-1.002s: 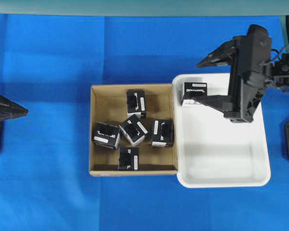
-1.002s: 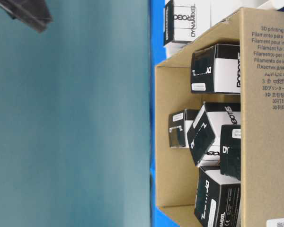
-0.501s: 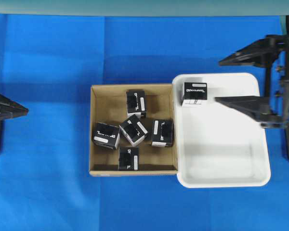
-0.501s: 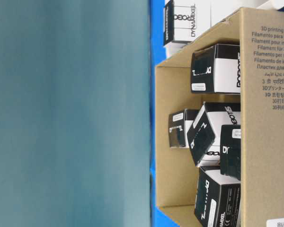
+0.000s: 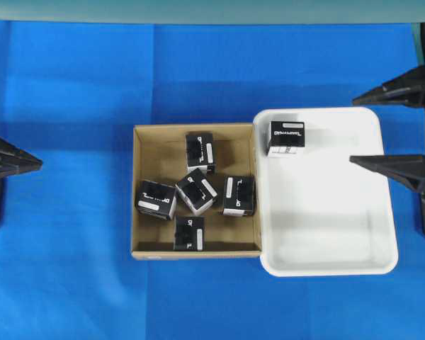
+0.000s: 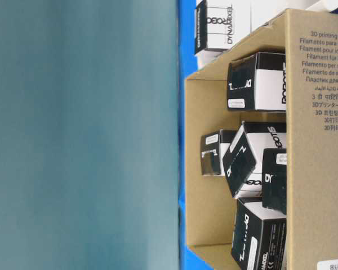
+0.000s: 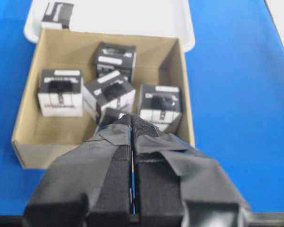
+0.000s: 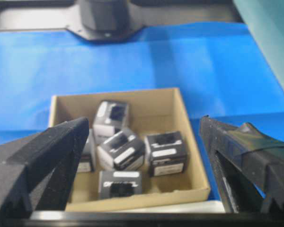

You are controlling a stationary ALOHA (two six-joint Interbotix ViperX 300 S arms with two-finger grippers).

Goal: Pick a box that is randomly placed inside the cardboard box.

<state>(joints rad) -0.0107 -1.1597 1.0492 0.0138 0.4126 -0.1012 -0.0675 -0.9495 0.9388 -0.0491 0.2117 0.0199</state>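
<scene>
Five black cartons lie at mixed angles in the cardboard box, while the box sits apart from them in the white tray, close to the corner nearest the cardboard box and the far edge of the blue cloth.

From overhead, the box lies square to the tray walls. Its slightly longer side runs left to right, the white word on top follows that line, and the white band is on the side facing the bottom of that view. In the table-level view the box reads "DYNAMIXEL". The outer wall of the cardboard box carries "3D printing filament" repeated in several languages. One carton inside shows letters cut off at "DY".

The right gripper is spread wide with nothing between its fingers, which reach in from the right edge above the tray. A second ago that arm was over the tray with its fingers right by the box, and it has since drawn back to the right. The box has not shifted. The left gripper has its fingers pressed together on nothing and stays at the left edge.
</scene>
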